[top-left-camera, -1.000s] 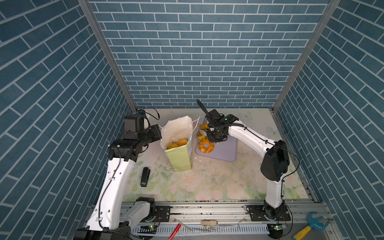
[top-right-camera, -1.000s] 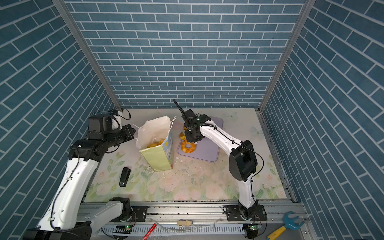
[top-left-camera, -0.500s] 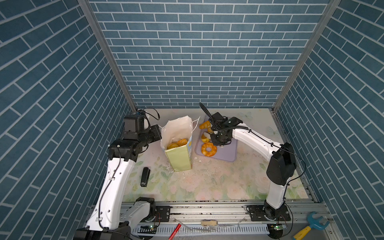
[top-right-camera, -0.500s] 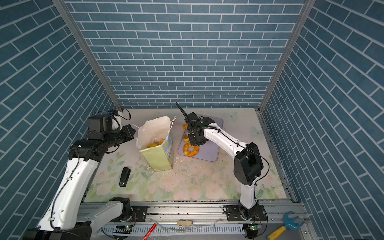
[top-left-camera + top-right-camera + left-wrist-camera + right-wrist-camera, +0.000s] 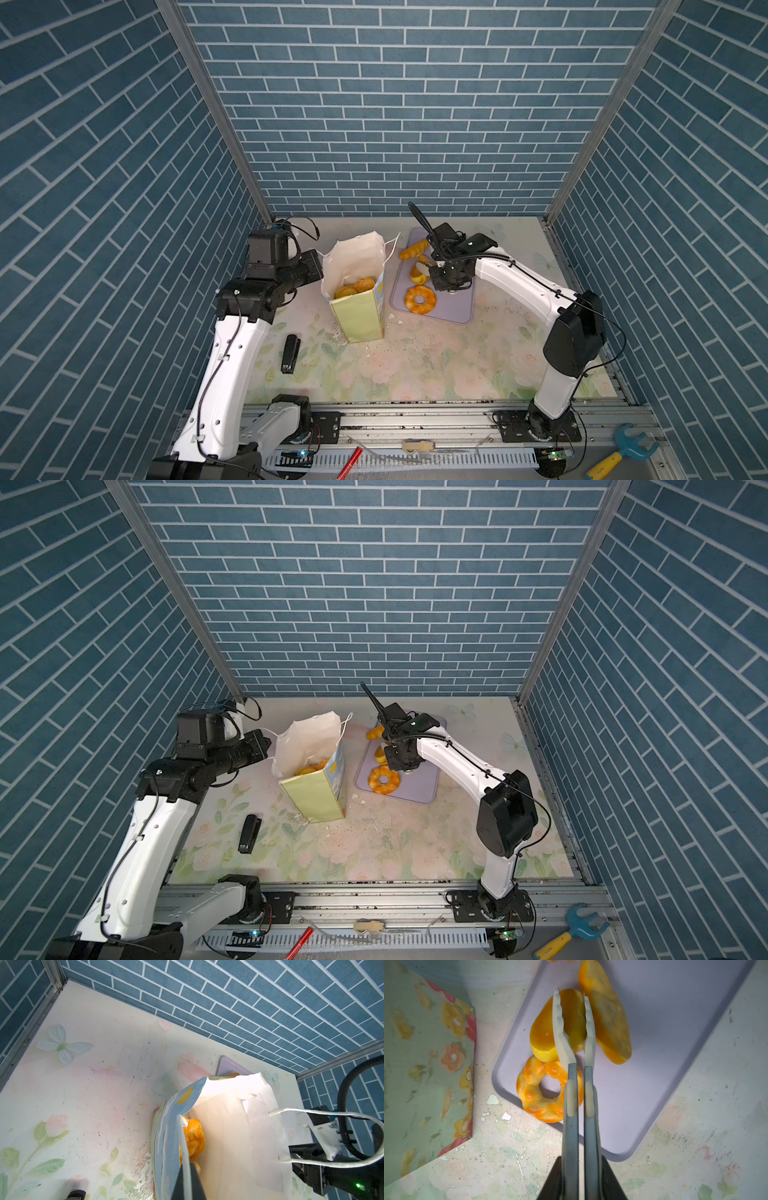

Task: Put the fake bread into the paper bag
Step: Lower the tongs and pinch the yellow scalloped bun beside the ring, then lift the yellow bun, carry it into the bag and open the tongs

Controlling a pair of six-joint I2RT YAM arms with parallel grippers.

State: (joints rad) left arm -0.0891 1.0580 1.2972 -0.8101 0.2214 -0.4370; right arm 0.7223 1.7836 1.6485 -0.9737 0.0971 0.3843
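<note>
The paper bag (image 5: 357,316) (image 5: 311,791) stands upright, pale yellow-green outside and white inside (image 5: 228,1126). Fake bread (image 5: 355,286) (image 5: 193,1136) lies in its bottom. My left gripper (image 5: 318,270) (image 5: 187,1165) is shut on the bag's left rim beside a white cord handle. My right gripper (image 5: 426,270) (image 5: 571,994) is shut on a rounded orange bread piece (image 5: 542,1036) over the lilac tray (image 5: 453,307) (image 5: 654,1064). A ring doughnut (image 5: 420,299) (image 5: 544,1093) lies just in front of it. A long flat piece (image 5: 608,1022) lies beside it, and a twisted loaf (image 5: 413,249) sits at the tray's far end.
A black stapler (image 5: 290,353) (image 5: 249,833) lies on the floral mat, front left of the bag. White crumbs (image 5: 340,338) dot the mat by the bag's base. A blue and yellow toy wrench (image 5: 623,451) rests past the front rail. Brick walls close in three sides.
The right arm's elbow has swung to the right and its gripper has shifted slightly right over the tray. The left arm and the bag have not moved.
</note>
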